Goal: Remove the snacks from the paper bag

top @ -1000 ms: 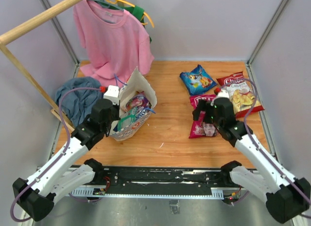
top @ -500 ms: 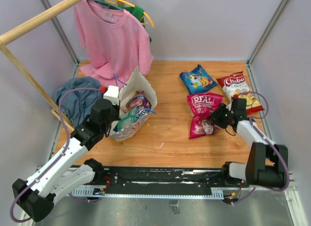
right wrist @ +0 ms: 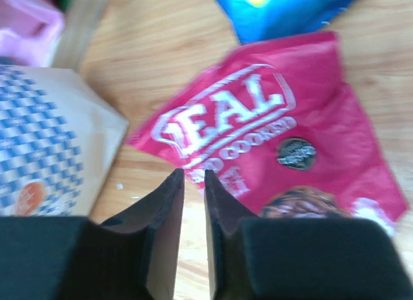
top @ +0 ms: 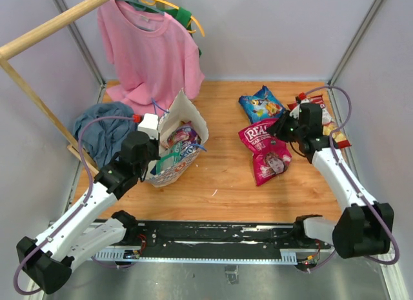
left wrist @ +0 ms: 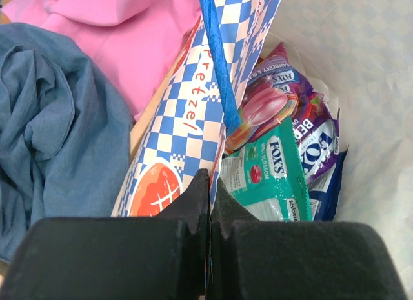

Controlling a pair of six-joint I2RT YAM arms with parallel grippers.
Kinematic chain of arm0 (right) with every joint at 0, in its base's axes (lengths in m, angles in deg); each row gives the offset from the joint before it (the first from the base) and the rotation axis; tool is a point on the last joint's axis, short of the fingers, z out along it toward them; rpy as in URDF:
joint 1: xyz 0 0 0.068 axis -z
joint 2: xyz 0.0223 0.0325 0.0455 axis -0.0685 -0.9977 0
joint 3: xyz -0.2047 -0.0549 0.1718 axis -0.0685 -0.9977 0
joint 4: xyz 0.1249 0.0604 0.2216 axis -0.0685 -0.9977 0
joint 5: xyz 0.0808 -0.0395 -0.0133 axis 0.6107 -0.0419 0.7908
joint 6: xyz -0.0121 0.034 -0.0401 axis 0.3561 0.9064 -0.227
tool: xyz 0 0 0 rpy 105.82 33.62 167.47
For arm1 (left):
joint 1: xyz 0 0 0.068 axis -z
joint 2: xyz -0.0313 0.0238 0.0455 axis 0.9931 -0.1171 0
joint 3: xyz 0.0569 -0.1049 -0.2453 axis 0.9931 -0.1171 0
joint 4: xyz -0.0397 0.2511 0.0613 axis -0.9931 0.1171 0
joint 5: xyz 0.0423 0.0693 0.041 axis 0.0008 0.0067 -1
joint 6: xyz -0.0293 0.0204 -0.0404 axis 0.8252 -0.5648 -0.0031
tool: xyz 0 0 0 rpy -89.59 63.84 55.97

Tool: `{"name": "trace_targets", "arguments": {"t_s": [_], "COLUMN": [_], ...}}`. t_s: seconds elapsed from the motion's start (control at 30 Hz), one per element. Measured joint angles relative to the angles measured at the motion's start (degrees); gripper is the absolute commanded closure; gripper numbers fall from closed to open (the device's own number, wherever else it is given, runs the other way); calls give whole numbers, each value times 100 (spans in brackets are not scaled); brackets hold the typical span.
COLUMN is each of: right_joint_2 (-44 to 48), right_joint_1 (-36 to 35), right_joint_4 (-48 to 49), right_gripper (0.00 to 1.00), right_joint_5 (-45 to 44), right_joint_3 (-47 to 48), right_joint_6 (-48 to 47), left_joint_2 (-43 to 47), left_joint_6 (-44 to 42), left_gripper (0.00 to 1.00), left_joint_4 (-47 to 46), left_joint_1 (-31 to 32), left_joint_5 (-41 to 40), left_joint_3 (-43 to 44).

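Observation:
The paper bag [top: 184,116] stands left of centre, checkered outside, white inside. My left gripper [top: 153,159] is shut on its near rim [left wrist: 187,119], one finger [left wrist: 193,203] outside and one inside. Several snacks sit in the bag: a teal FOX'S packet [left wrist: 271,177], a purple one [left wrist: 319,142] and a striped one [left wrist: 264,106]. On the table lie the pink-red REAL bag [top: 268,151], a blue bag [top: 261,105] and the Chiba bag [top: 335,137], mostly hidden by my right arm. My right gripper [top: 279,128] hovers over the REAL bag's [right wrist: 258,126] edge, almost shut and holding nothing [right wrist: 193,177].
A pink T-shirt [top: 151,55] hangs on a wooden rail [top: 51,29] at the back left. A blue-grey cloth [top: 103,129] lies left of the bag. Grey walls enclose the wooden table [top: 219,177] on three sides.
My right arm swung from the front of the REAL bag up to its far-right side, and its jaws closed from wide to a slit. The REAL bag turned slightly. The left arm stayed still.

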Motion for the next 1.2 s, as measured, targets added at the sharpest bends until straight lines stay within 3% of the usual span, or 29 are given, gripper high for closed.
{"name": "trace_targets", "arguments": {"t_s": [0.2, 0.5, 0.77, 0.97, 1.2], "right_joint_2": [-52, -2201, -3491, -3112, -1515], "right_joint_1": [-654, -684, -603, -356, 619], "right_joint_4": [138, 737, 901, 1043, 802], "right_gripper": [99, 99, 99, 99, 98], "right_joint_5": [-313, -376, -393, -688, -846], "right_joint_3": [164, 17, 970, 496, -509], "right_joint_6": [-26, 114, 122, 116, 74], "left_joint_2": [-4, -2, -2, -4, -31], "left_joint_6": [2, 4, 15, 15, 15], "left_gripper": [99, 99, 99, 100, 99], "left_joint_4": [0, -2, -2, -4, -28], "left_joint_1": [0, -2, -2, -11, -15], "left_joint_5": [22, 85, 131, 173, 236], "left_joint_3": [-2, -2, -2, -2, -2]}}
